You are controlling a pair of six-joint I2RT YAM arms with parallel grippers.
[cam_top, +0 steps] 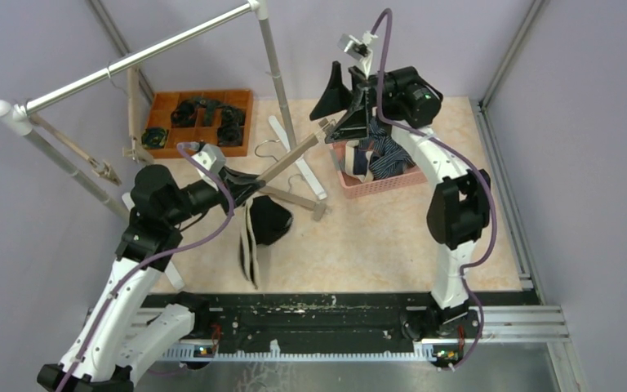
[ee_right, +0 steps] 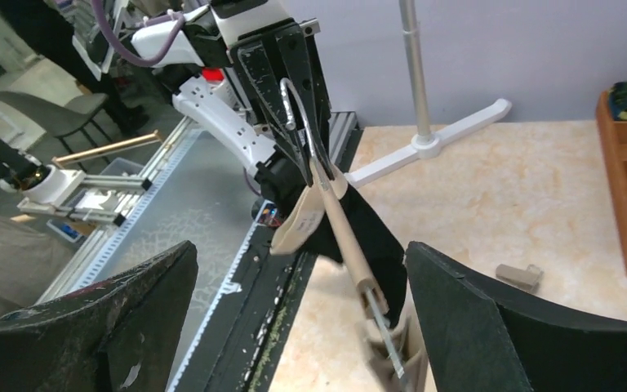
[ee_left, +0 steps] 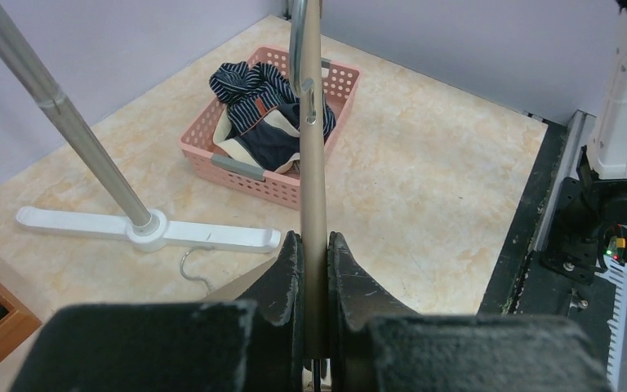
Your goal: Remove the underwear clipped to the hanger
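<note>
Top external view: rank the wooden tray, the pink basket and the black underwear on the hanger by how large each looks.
1. Wooden tray and pink basket: about alike; the right arm hides part of the basket, so unranked.
2. Black underwear: smallest, though raised nearer the camera.

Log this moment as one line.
left gripper: shut on wooden hanger | right gripper: open, by hanger's far end | black underwear with beige waistband: hanging from hanger

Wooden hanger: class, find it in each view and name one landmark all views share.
Top external: the wooden hanger slants across the centre.
Left wrist: hanger upright mid-frame, clamped by the left fingers.
Right wrist: hanger slanting through the centre.
Shared landmark: the white rack foot.
</note>
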